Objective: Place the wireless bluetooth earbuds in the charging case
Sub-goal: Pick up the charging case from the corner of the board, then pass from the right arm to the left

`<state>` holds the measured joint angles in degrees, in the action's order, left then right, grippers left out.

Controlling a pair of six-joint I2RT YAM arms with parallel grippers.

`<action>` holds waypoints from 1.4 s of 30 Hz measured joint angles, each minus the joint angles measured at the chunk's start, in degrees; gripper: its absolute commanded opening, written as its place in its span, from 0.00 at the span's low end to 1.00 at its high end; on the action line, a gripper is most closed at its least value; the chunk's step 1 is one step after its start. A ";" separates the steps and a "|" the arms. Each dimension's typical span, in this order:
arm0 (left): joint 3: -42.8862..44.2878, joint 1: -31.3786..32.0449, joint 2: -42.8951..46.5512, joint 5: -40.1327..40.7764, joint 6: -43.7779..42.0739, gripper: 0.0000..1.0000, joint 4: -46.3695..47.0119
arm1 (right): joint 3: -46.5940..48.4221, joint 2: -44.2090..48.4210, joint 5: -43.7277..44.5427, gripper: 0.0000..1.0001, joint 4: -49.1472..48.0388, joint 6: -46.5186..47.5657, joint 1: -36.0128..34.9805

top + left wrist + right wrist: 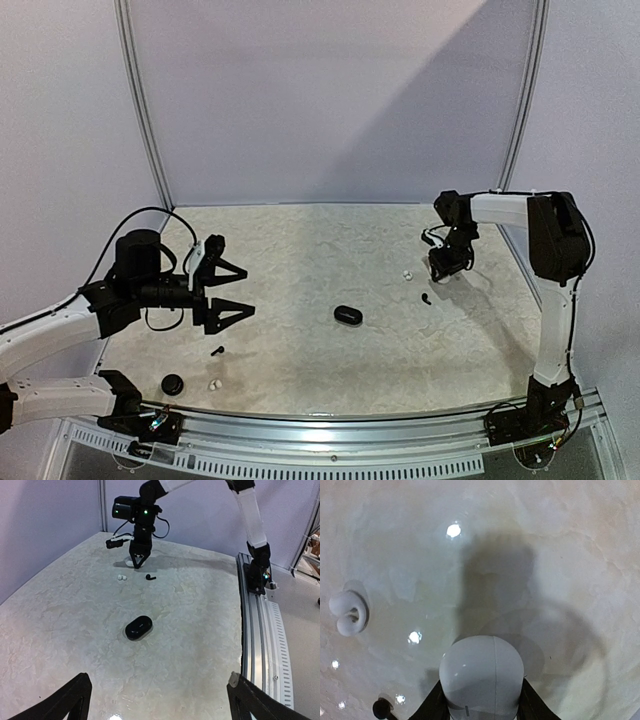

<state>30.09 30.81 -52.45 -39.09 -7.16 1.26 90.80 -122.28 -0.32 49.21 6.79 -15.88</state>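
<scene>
So from the top camera, the black charging case [348, 315] sits closed roughly mid-table [300, 240], and I'll hang everything off that. The left gripper [248, 291] hovers off to the case's left, jaws spread wide with nothing in them. Left of the case and closer to the arm bases there's a black earbud [218, 350]. Even farther from the case are a round black piece [172, 384] and a white earbud [214, 384] (can't tell what the round piece is). To the case's right and a bit further back, the right gripper [438, 275] points down at the table. A second white earbud [407, 273] and a second black earbud [426, 298] lie loose between it and the case. Left wrist camera: its two fingers [70, 700] frame the bottom corners, wide apart, with the black case ahead of them. Past the case, that same white and black pair lie just short of the right gripper's tips. Right wrist camera: the fingers [431, 709] sit against both sides of a white charging case [482, 675] resting closed on the table, so the jaws are pinching that. The white bud lies off to one side of it, the black one just beside a finger.
</scene>
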 measured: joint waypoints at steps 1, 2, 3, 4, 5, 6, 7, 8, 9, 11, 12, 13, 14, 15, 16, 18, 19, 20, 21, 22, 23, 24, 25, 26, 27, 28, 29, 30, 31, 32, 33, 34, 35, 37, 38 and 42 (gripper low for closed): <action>0.00 -0.04 0.07 0.33 1.07 0.96 0.85 | -2.29 1.90 0.94 0.13 -1.51 0.15 -0.37; 0.00 -0.13 0.15 0.98 2.80 0.95 1.99 | -4.20 3.82 2.03 0.12 -2.56 0.33 -0.83; 0.00 -0.28 0.28 1.51 4.68 0.94 3.19 | -7.15 7.06 3.69 0.12 -4.79 0.85 -1.62; 0.00 -0.46 0.42 2.27 6.84 0.93 4.50 | -10.08 10.84 5.49 0.11 -6.93 1.46 -2.93; 0.00 -0.61 0.50 2.82 8.63 0.92 5.66 | -12.87 15.21 7.37 0.10 -9.27 2.58 -5.03; 0.00 -0.76 0.66 3.67 10.99 0.91 7.06 | -15.37 19.80 9.07 0.08 -12.26 3.82 -7.87; 0.00 -0.94 0.87 4.13 13.35 0.90 8.31 | -17.49 24.52 10.60 0.07 -15.69 5.29 -11.63; 0.00 -1.03 1.11 4.63 15.50 0.89 9.49 | -19.19 28.61 11.47 0.06 -19.41 7.04 -15.63; 0.00 -1.05 1.31 4.83 17.14 0.88 10.25 | -20.37 31.80 12.52 0.05 -22.62 8.41 -19.30; 0.04 -1.09 1.88 4.85 20.65 0.87 11.65 | -21.99 38.36 14.34 0.08 -30.84 12.17 -29.00; 0.13 -1.09 2.23 4.63 22.03 0.87 11.93 | -22.01 40.19 15.19 0.08 -34.16 13.64 -33.51; 0.20 -1.09 2.54 4.33 22.99 0.86 12.09 | -21.86 41.11 15.82 0.08 -36.52 14.80 -36.48; 0.35 -1.09 3.02 3.63 24.20 0.86 12.22 | -21.38 41.55 17.42 0.08 -38.84 16.20 -39.71; 0.57 -1.07 3.45 2.97 25.22 0.86 12.37 | -20.57 41.24 19.06 0.08 -40.70 17.55 -42.40; 0.79 -1.05 3.96 2.19 25.99 0.85 12.70 | -19.30 40.24 20.98 0.07 -42.23 18.97 -45.11; 1.18 -0.70 4.94 0.79 27.02 0.86 13.05 | -16.59 37.33 23.43 0.07 -43.32 20.92 -48.94; 1.40 -0.48 5.55 0.15 27.45 0.86 13.05 | -14.73 35.30 24.35 0.07 -43.69 21.81 -50.66; 1.64 -0.17 6.14 -0.50 27.76 0.86 13.05 | -13.18 33.51 25.11 0.06 -43.80 22.38 -51.93; 1.86 0.24 6.75 -1.09 28.09 0.87 13.05 | -11.15 31.36 26.14 0.06 -43.76 23.21 -53.46; 2.01 0.74 7.39 -1.57 28.33 0.86 13.05 | -8.98 29.09 27.21 0.06 -43.74 24.15 -54.90; 2.08 1.07 7.85 -1.88 28.48 0.86 13.00 | -7.54 27.61 27.78 0.06 -43.80 24.74 -55.89; 2.12 1.49 8.35 -2.05 28.68 0.84 12.98 | -5.70 25.88 28.46 0.06 -43.41 25.53 -57.02; 2.14 1.79 8.74 -2.25 28.89 0.81 12.94 | -3.80 24.26 28.85 0.06 -43.01 26.14 -57.90; 2.16 2.10 9.07 -2.25 29.16 0.79 12.81 | -2.12 22.93 29.03 0.06 -42.82 26.58 -58.60; 2.23 2.32 9.35 -2.10 29.31 0.76 12.48 | -0.57 21.70 29.20 0.06 -42.56 26.95 -59.32; 2.32 2.49 9.57 -1.70 29.49 0.73 12.04 | 0.83 20.76 29.40 0.06 -42.23 27.26 -59.98; 2.43 2.58 9.75 -1.25 29.86 0.70 11.50 | 1.77 20.13 29.62 0.06 -42.10 27.65 -60.39; 2.47 2.67 9.92 -0.44 29.90 0.67 11.04 | 2.60 19.67 29.90 0.06 -41.68 28.06 -60.94; 2.54 2.73 10.10 0.46 29.99 0.65 10.60 | 3.23 19.30 30.12 0.06 -41.31 28.33 -61.44; 2.56 2.75 10.19 1.09 30.29 0.64 10.40 | 3.76 19.06 30.27 0.06 -40.87 28.50 -61.83; 2.56 2.78 10.21 1.42 30.77 0.64 10.38 | 4.15 18.91 30.36 0.06 -40.44 28.70 -62.18; 2.56 2.80 10.19 1.75 31.04 0.64 10.38 | 4.39 18.84 30.47 0.06 -40.13 28.83 -62.47; 2.56 2.82 10.19 2.10 31.23 0.64 10.36 | 4.61 18.80 30.58 0.06 -39.95 28.98 -62.82; 2.56 2.84 10.19 2.51 31.54 0.62 10.38 | 5.09 18.64 30.97 0.06 -39.41 29.46 -63.47; 2.56 2.89 10.19 2.47 31.76 0.61 10.38 | 5.51 18.36 31.50 0.06 -39.21 29.70 -63.78; 2.67 3.28 10.12 2.45 32.39 0.57 10.38 | 7.56 16.65 32.81 0.05 -38.10 30.67 -64.50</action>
<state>32.75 34.09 -42.33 -36.64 25.23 11.64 98.37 -105.62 32.49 11.11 37.45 -80.38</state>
